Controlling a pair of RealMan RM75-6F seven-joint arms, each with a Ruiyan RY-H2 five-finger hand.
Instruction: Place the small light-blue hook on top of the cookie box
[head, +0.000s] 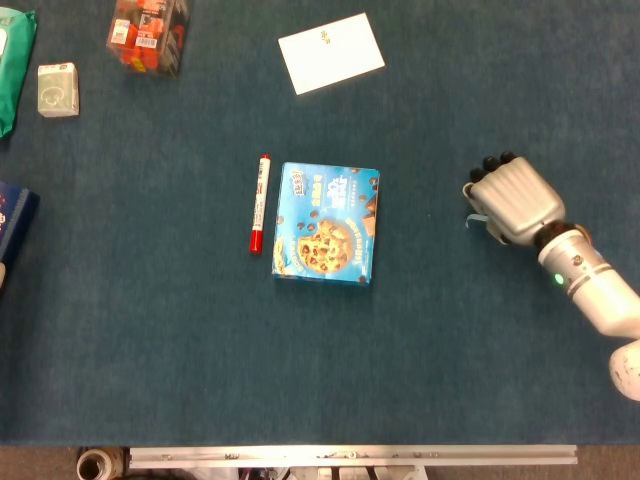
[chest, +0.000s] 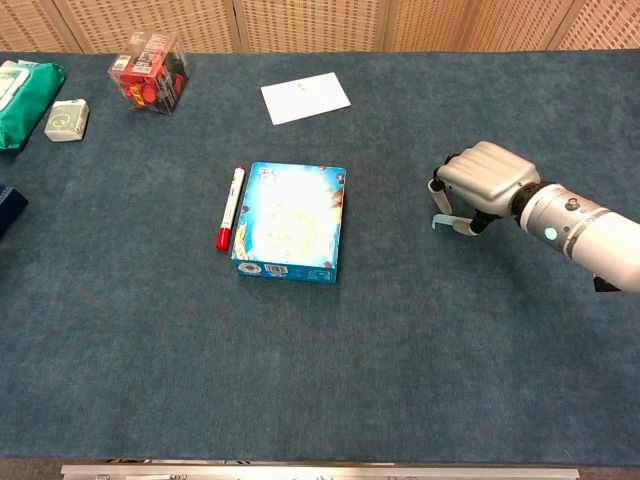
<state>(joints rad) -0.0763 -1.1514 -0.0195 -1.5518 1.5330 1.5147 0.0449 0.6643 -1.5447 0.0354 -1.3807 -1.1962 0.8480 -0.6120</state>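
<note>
A dark blue felt-like cloth covers the whole counter (chest: 400, 380), its nap showing faint mottling under even, soft light with hardly any shadows. Along the counter's near edge runs a pale metal rail (head: 350, 456). Behind the far edge, in the chest view, stands a wall of tan woven panels (chest: 310, 22) divided by lighter upright strips.

**Colours across the surface**

The surface (head: 200, 380) is dark teal-blue felt. At centre the cookie box (head: 327, 224) is bright blue, printed with brown chocolate-chip cookies. Left of it the marker (head: 259, 202) is white with red ends. Far off lies a white card (head: 331, 53). The right hand (chest: 482, 186) is silver-grey with dark knuckles; the hook (chest: 441, 222) under it is pale blue. Far left: a red-and-black packet (head: 146, 35), a green pouch (chest: 25, 88).
</note>
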